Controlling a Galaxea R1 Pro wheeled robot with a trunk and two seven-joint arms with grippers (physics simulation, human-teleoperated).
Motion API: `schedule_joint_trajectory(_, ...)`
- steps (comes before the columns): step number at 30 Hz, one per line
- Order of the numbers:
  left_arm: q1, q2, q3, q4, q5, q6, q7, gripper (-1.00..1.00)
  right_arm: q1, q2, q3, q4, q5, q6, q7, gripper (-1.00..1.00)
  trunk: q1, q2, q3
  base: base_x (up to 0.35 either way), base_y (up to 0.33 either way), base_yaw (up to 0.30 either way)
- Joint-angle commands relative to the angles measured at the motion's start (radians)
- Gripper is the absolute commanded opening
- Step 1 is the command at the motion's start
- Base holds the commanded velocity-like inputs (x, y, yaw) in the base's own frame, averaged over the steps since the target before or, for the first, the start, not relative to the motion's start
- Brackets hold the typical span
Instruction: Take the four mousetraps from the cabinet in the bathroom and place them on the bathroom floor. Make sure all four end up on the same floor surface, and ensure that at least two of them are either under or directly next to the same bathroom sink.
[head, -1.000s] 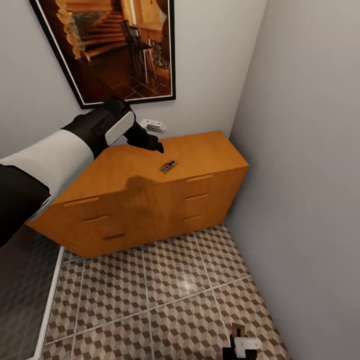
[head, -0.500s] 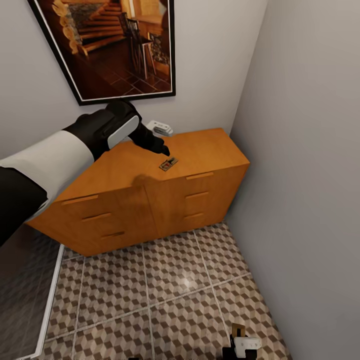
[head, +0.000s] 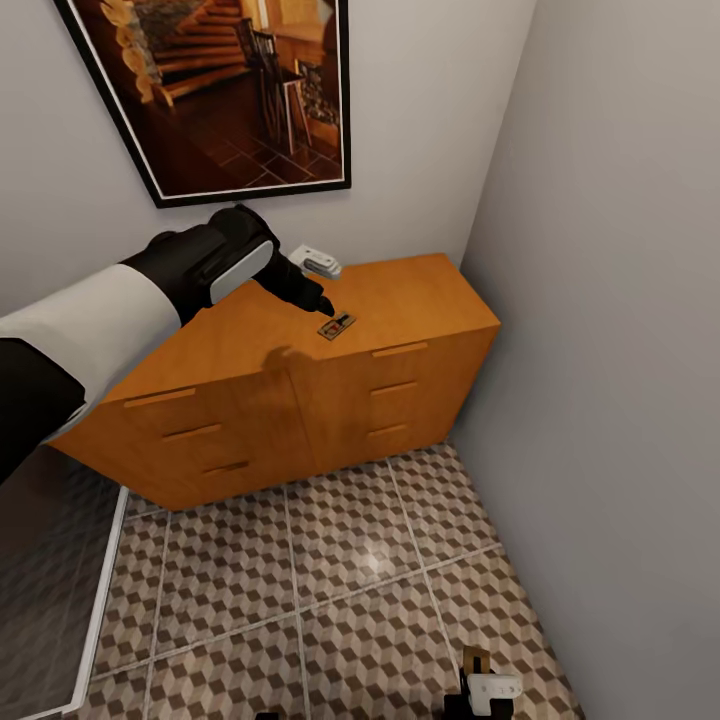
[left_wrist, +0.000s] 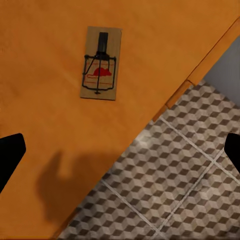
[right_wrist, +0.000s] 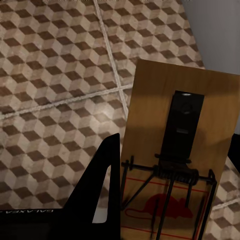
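Observation:
One mousetrap (head: 337, 325) (left_wrist: 101, 62), a small wooden board with dark wire and a red spot, lies flat on the top of the orange-brown cabinet (head: 420, 290) (left_wrist: 45, 75), near its front edge. My left gripper (head: 322, 298) (left_wrist: 120, 155) hovers just above and beside it, open, with its dark fingertips (left_wrist: 10, 155) wide apart and nothing between them. Well above the bathroom floor (head: 340, 560) (right_wrist: 55, 75), my right gripper (head: 482, 688) (right_wrist: 170, 200) is shut on another mousetrap (head: 475, 658) (right_wrist: 180, 150), held flat between its fingers (right_wrist: 100, 190).
The cabinet stands in a corner, against the back wall and close to the grey right wall (head: 620, 350). A framed picture (head: 230, 90) hangs above it. A dark panel with a white edge (head: 100, 600) runs along the floor at the left.
My left gripper has edged closer to the mousetrap on the cabinet top. The head view has shifted slightly. The right gripper has kept its place and its hold.

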Motion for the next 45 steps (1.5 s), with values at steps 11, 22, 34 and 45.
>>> schedule_joint_trajectory(11,-0.002,0.002,-0.024,-0.029,-0.007,-0.001,-0.009,1.0,-0.001,-0.001,0.009,0.001,-0.004,-0.007,-0.004,-1.0,0.001,-0.002,-0.002,0.0,0.0,0.0)
schedule_joint_trajectory(22,-0.002,0.002,-0.024,-0.032,-0.007,0.0,-0.009,1.0,-0.001,-0.001,0.009,0.001,-0.004,-0.007,-0.006,-1.0,0.001,-0.002,-0.002,0.069,0.035,0.0)
schedule_joint_trajectory(34,-0.002,0.002,-0.026,-0.031,-0.006,0.0,-0.009,1.0,-0.001,0.0,0.009,0.001,-0.005,-0.007,-0.008,-1.0,0.001,-0.002,-0.002,0.041,0.02,0.0)
schedule_joint_trajectory(45,-0.002,-0.001,-0.046,-0.033,-0.006,0.0,-0.009,1.0,-0.001,0.0,0.009,0.001,-0.005,-0.007,-0.008,-1.0,0.001,-0.002,-0.013,0.0,0.0,0.0)
